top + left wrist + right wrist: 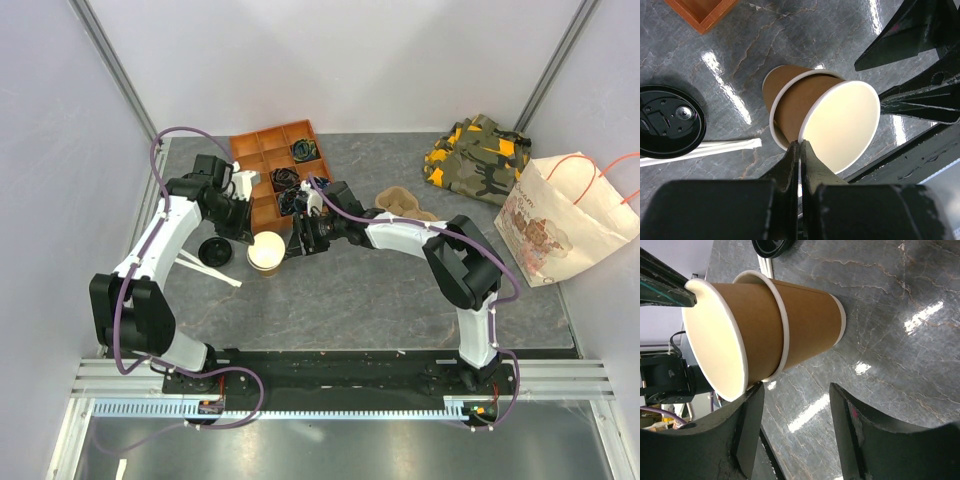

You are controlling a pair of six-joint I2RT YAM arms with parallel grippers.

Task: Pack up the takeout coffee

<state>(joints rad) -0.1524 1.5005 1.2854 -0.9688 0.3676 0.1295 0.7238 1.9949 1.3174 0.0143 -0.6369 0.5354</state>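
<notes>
Two tan paper cups stand nested at the table's middle [265,252], both lidless. The inner cup [840,125] has a cream inside and sits tilted in the outer cup [777,82]. My left gripper [801,144] is shut on the inner cup's white rim. A round black lid [670,121] lies flat on the table to the left, apart from the cups. My right gripper [796,390] is open just beside the cups [810,325], with only bare table between its fingers. No lidded takeout coffee shows in any view.
A moulded pulp carrier [405,203] lies behind the right arm. An orange compartment tray [275,165] stands at the back. A paper bag [565,220] and camouflage cloth [478,155] are at the right. A white wrapped stick [715,146] lies beside the lid.
</notes>
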